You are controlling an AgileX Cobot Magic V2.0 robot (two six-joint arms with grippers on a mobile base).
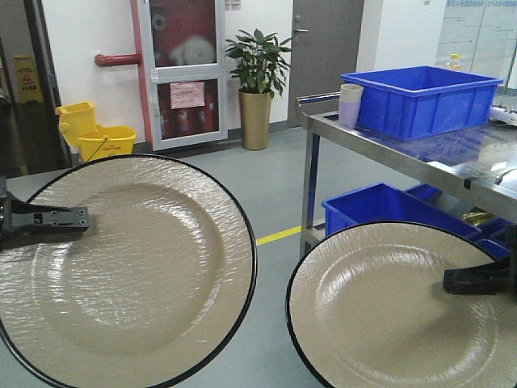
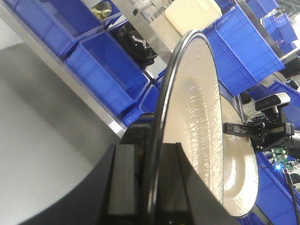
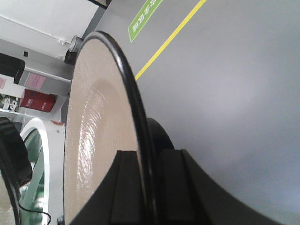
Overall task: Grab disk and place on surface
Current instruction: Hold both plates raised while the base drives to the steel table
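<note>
left tool (image 2: 153,157) clamped on left disk (image 1: 137,275) rim | right tool (image 3: 149,161) clamped on right disk (image 1: 388,315) rim | both judged stiff, slick, breakable; rim hold suited

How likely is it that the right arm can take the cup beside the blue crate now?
Unlikely, I think. The right gripper is shut on a beige plate, so its jaws are occupied. The cup itself stands uncovered on the steel table beside the blue crate.
</note>
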